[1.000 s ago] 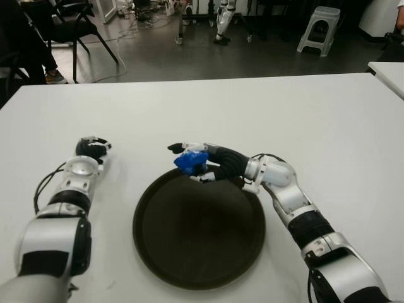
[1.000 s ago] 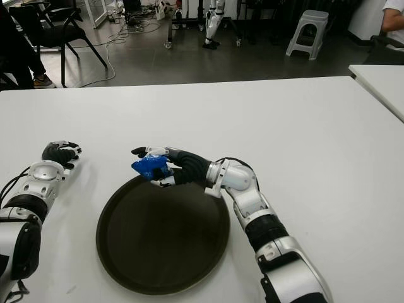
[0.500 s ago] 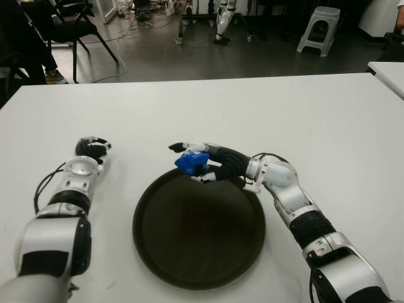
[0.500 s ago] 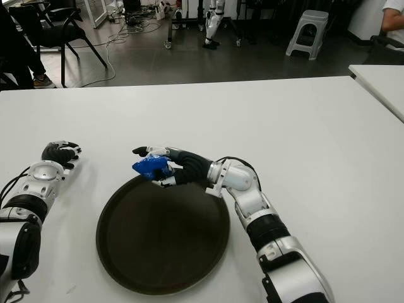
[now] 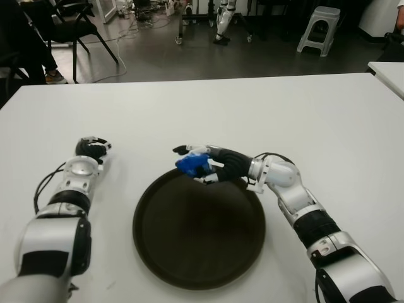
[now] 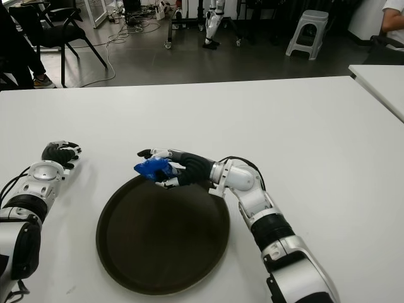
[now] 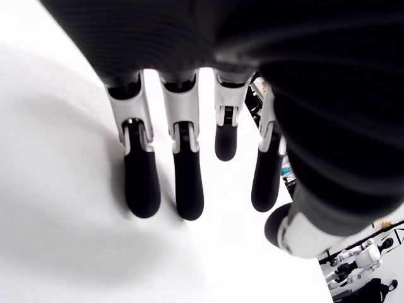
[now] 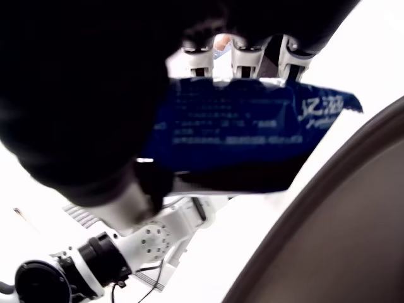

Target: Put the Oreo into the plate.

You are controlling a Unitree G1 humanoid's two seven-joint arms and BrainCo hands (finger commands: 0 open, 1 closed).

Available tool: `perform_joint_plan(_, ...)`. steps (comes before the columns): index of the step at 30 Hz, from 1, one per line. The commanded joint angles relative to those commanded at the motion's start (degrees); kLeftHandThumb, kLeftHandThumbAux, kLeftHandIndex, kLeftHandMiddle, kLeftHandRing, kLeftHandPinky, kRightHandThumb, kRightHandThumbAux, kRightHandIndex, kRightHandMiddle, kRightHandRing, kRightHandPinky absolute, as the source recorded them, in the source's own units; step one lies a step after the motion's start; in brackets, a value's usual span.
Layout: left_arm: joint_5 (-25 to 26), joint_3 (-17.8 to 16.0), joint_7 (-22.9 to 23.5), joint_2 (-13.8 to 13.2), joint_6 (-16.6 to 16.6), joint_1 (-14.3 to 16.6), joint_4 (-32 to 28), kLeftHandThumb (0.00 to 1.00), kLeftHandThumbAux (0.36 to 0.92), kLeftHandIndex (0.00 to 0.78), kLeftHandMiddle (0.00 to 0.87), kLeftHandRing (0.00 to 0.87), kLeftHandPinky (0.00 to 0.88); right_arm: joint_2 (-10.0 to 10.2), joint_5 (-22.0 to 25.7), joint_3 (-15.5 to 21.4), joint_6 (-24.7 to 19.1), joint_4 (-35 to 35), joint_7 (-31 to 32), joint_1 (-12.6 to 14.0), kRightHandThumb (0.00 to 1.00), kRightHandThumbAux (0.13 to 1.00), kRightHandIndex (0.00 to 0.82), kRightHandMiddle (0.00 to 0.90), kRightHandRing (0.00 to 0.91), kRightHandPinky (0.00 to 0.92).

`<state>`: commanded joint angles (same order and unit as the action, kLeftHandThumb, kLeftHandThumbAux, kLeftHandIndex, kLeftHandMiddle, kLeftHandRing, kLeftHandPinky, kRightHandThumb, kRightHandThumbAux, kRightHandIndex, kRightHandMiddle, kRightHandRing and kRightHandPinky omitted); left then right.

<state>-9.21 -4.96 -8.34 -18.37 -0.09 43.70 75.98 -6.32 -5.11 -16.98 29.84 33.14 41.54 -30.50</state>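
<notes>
Over plate rim, right hand, blue Oreo

right hand clenched (left hand relaxed)

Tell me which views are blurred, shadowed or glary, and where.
Right wrist view: the right hand is a dark, unfocused mass, while the print on the blue Oreo pack is legible. Left wrist view: the left hand casts soft shadows on the overexposed white table. Eye views: evenly lit, with faint sheen on the dark plate.
</notes>
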Motion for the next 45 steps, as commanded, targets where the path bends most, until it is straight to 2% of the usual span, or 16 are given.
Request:
perform_joint_plan(6,0.2,-0.2,0.1,0.0,-0.4,-0.1,-0.1,0.682,0.726,0.398,0.14,0.153,0.162,-0.6,-3.1,-0.7,2.5,0.1,-3.4,0.0,0.126,0.483,0.0,0.0,0.011,0.077)
perform_joint_plan(15,0.3,-0.5,-0.3,0.1,-0.6,-0.1,-0.1,0.687,0.722,0.405,0.155,0.164,0.183,-1.8,-5.5,-1.8,3.6,-0.1,-5.4,-0.5,0.068,0.406,0.0,0.0,0.0,0.031)
perform_joint_plan(25,0.0,0.0,-0.3,0.2,-0.5,-0.1,-0.2,0.679,0.725,0.398,0.143,0.155,0.163,-2.8,-6.0,-3.1,4.5,1.3,-4.6,-1.9,0.091,0.439,0.0,0.0,0.0,0.029)
perform_joint_plan(32,-0.4,0.4,-0.3,0.0,-0.3,-0.1,0.0,0.676,0.726,0.398,0.141,0.152,0.155,-2.8,-5.7,-3.3,5.1,3.4,-4.3,-2.9,0.078,0.426,0.0,0.0,0.0,0.007)
perform_joint_plan(45,-0.3,0.5,0.0,-0.1,-0.4,-0.2,0.0,0.675,0.727,0.398,0.125,0.137,0.142,-2.2,-6.1,-2.7,6.2,5.2,-7.2,-3.0,0.064,0.376,0.0,0.0,0.0,0.0)
